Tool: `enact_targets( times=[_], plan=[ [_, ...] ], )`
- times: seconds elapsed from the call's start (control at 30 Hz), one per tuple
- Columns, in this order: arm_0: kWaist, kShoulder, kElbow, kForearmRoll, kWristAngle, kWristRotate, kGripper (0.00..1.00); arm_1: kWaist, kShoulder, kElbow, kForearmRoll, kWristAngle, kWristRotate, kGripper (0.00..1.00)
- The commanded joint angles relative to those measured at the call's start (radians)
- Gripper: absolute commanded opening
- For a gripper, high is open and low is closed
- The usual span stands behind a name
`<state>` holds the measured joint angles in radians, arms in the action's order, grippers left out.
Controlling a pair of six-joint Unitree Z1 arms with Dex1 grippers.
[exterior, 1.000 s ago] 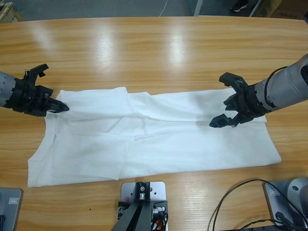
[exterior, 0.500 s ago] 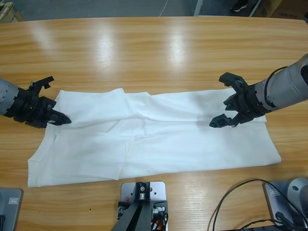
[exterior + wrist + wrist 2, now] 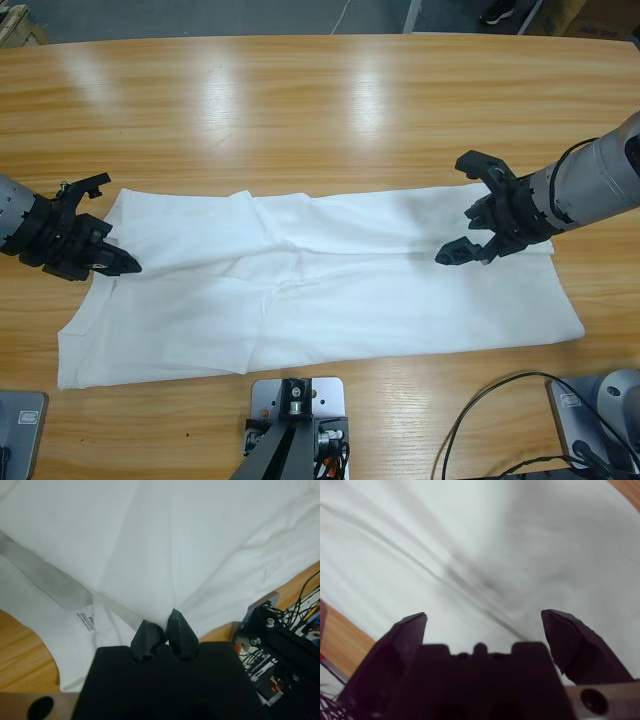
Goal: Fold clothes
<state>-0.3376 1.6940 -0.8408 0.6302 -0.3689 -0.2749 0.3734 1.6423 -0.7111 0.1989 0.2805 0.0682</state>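
My left gripper [image 3: 118, 262], frame left: pinched on a fold of the T-shirt [image 3: 330, 280]. My right gripper [image 3: 470, 215], frame right: jaws spread, above the shirt. Shirt: spread across the table [image 3: 320, 110], lower middle. Risk: thin pinch slipping under pull.

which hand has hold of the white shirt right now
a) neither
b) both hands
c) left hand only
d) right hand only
c: the left hand has its jaws pinched shut on a fold of the T-shirt, while the right hand hangs over the cloth with its jaws spread wide.
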Motion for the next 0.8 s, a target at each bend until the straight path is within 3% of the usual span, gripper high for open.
enact_targets(
  times=[0.03, 0.23, 0.27, 0.3, 0.4, 0.47, 0.5, 0.53, 0.67, 0.8],
  plan=[
    [-0.007, 0.041, -0.036, 0.079, -0.016, 0.017, 0.011, -0.01, 0.033, 0.015, -0.006, -0.02, 0.004, 0.927],
    [-0.007, 0.033, -0.057, 0.129, -0.016, 0.008, 0.02, -0.01, 0.028, 0.015, -0.003, -0.02, 0.004, 0.927],
    [-0.007, 0.032, -0.06, 0.134, -0.016, 0.001, 0.083, -0.01, 0.027, 0.015, -0.003, -0.02, 0.004, 0.927],
    [-0.007, 0.032, -0.061, 0.139, -0.016, -0.005, 0.207, -0.01, 0.025, 0.015, -0.002, -0.02, 0.004, 0.927],
    [-0.011, 0.033, -0.065, 0.146, -0.017, -0.012, 0.249, -0.01, 0.018, 0.016, 0.0, -0.021, 0.004, 0.927],
    [-0.014, 0.025, -0.068, 0.154, -0.017, -0.025, 0.658, -0.01, 0.008, 0.018, 0.003, -0.028, 0.004, 0.934],
    [-0.014, 0.009, -0.065, 0.154, -0.013, -0.04, 0.829, -0.01, 0.003, 0.018, 0.005, -0.032, 0.004, 0.948],
    [-0.014, -0.014, -0.062, 0.153, 0.003, -0.042, 0.937, -0.01, -0.001, 0.018, 0.007, -0.034, 0.004, 0.97],
    [-0.017, -0.125, -0.093, 0.096, 0.146, 0.066, 0.958, -0.01, -0.021, -0.001, 0.029, -0.035, 0.001, 1.0],
    [-0.058, -0.128, -0.085, -0.022, 0.137, 0.351, 0.945, 0.028, -0.06, -0.049, 0.082, -0.007, -0.094, 0.996]
  ],
)
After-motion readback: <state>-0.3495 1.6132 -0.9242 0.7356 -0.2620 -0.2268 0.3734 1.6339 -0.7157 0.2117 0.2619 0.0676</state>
